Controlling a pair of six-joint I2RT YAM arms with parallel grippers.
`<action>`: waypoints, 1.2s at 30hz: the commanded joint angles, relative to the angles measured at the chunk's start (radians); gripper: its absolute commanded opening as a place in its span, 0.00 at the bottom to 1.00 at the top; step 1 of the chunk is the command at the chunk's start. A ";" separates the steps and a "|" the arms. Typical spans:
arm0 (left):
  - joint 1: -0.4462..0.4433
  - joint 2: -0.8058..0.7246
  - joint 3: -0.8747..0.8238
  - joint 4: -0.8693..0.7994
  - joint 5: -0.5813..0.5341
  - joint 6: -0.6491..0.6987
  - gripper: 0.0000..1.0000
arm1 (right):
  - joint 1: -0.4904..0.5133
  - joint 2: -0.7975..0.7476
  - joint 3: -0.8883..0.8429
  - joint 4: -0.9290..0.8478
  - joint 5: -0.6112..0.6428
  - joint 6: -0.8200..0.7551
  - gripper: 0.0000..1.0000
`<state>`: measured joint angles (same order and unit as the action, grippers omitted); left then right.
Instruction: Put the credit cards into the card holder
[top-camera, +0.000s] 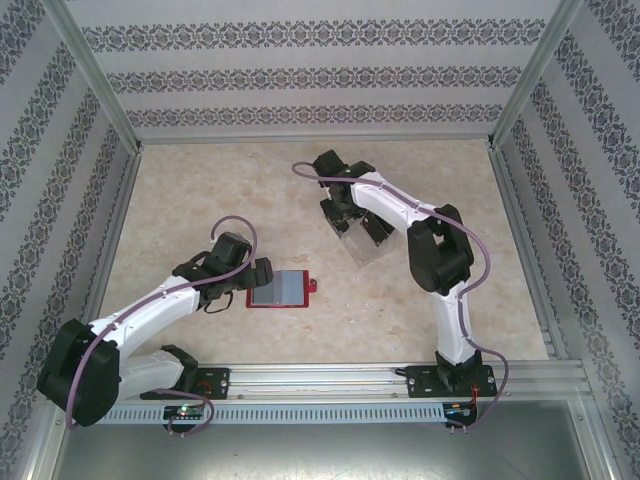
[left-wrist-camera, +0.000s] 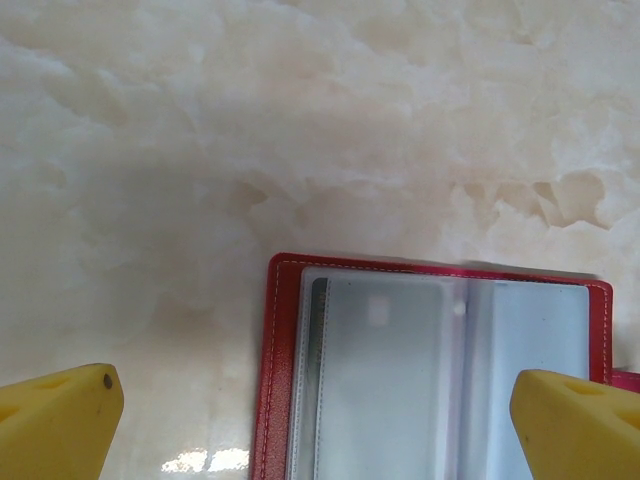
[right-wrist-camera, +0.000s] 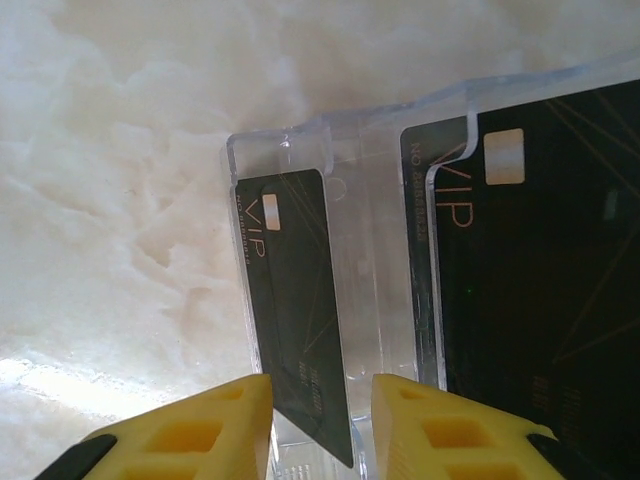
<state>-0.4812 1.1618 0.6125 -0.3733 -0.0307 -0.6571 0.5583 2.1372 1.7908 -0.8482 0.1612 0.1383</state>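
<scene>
Left gripper (left-wrist-camera: 315, 405) jaws wide over the open red wallet (left-wrist-camera: 277, 380), near-left of centre, near edge cut off. Right gripper (right-wrist-camera: 322, 410) jaws narrow, straddling one black card (right-wrist-camera: 295, 300) in the clear tray (right-wrist-camera: 375, 250) farther right; we can't tell if they touch it. We read "VIP" on it and the card stack (right-wrist-camera: 540, 300) beside; smaller print illegible.

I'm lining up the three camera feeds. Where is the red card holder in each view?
Top external: card holder lies open, left of centre.
Left wrist: lower right, open, between the yellow fingers.
Right wrist: this camera faces the clear tray holding black cards.
Shared landmark: the cream marbled table.
</scene>
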 joint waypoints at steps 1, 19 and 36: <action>0.016 0.000 0.010 0.016 0.003 0.018 1.00 | -0.007 0.030 0.042 -0.034 0.027 -0.022 0.32; 0.024 0.004 0.003 0.027 0.003 0.019 1.00 | -0.026 0.090 0.096 -0.050 -0.055 -0.015 0.15; 0.026 0.029 0.058 -0.060 -0.011 0.064 1.00 | -0.051 0.030 0.112 -0.047 -0.163 -0.010 0.00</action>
<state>-0.4690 1.1835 0.6254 -0.3870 -0.0273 -0.6369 0.5186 2.2150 1.8786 -0.8738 0.0296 0.1261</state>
